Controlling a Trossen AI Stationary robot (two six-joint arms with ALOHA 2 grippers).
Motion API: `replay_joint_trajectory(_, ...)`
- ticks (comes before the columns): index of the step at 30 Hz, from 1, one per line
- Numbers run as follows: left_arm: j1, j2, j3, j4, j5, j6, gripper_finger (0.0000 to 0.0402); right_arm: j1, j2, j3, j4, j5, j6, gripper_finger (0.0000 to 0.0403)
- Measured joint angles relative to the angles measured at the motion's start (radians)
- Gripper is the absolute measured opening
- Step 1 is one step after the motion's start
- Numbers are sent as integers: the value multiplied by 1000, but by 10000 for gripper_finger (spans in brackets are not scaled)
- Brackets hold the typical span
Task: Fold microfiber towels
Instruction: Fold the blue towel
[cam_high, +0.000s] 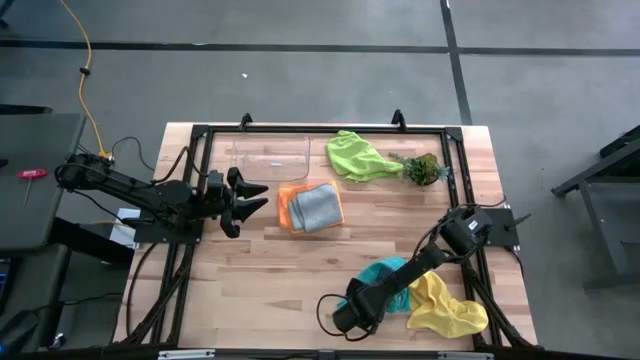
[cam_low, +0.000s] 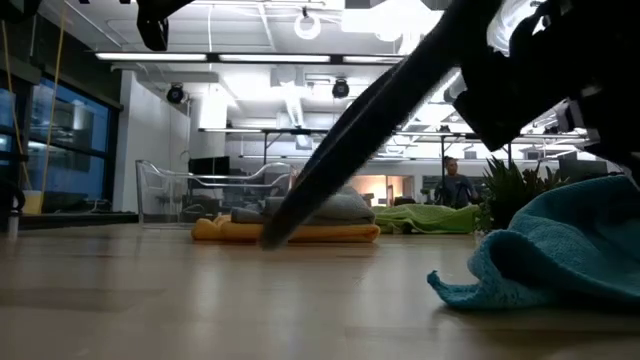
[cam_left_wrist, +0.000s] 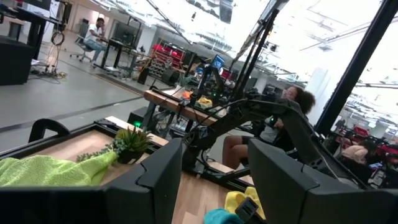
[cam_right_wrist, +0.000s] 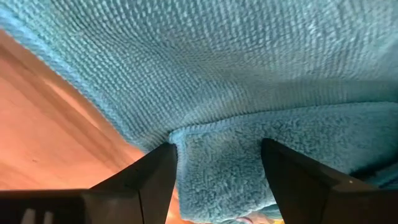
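Note:
The teal towel (cam_high: 384, 272) lies crumpled near the table's front edge and fills the right wrist view (cam_right_wrist: 249, 74). My right gripper (cam_right_wrist: 217, 149) points steeply down over it, open, with a thick fold between its fingers. The yellow towel (cam_high: 447, 308) lies beside the teal one. A grey towel (cam_high: 318, 206) rests folded on the orange towel (cam_high: 289, 205) mid-table. The lime green towel (cam_high: 355, 156) lies crumpled at the far edge. My left gripper (cam_high: 255, 195) waits open at the table's left, held level above the wood. My right gripper comes at the teal towel from above, slanting. Its two fingers (cam_right_wrist: 158, 171) stand on either side of a thick folded edge (cam_right_wrist: 217, 168) of the cloth, which lies on the table. Whether the fingers touch the cloth, I cannot tell.
A clear plastic tray (cam_high: 270, 155) stands at the far left of the table. A small leafy plant (cam_high: 425, 168) sits beside the green towel. Bare wood lies between the folded pile and the teal towel. People sit in the room beyond the table.

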Motion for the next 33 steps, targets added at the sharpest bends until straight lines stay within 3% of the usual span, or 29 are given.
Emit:
replay_joint_trajectory(7, 0, 0, 0, 0, 0, 0, 172, 1, 4, 0, -40, 32, 5, 213)
replay_joint_trajectory(11, 0, 0, 0, 0, 0, 0, 172, 1, 4, 11, -63, 60, -7, 186)
replay_joint_trajectory(22, 0, 0, 0, 0, 0, 1, 172, 0, 4, 45, -134, 134, -71, 10)
replay_joint_trajectory(27, 1, 0, 0, 1, 0, 1, 172, 0, -21, 45, -150, 183, -97, 4)
replay_joint_trajectory(33, 1, 0, 2, 42, 0, 1, 172, -6, -147, 32, -174, 364, -60, 1)
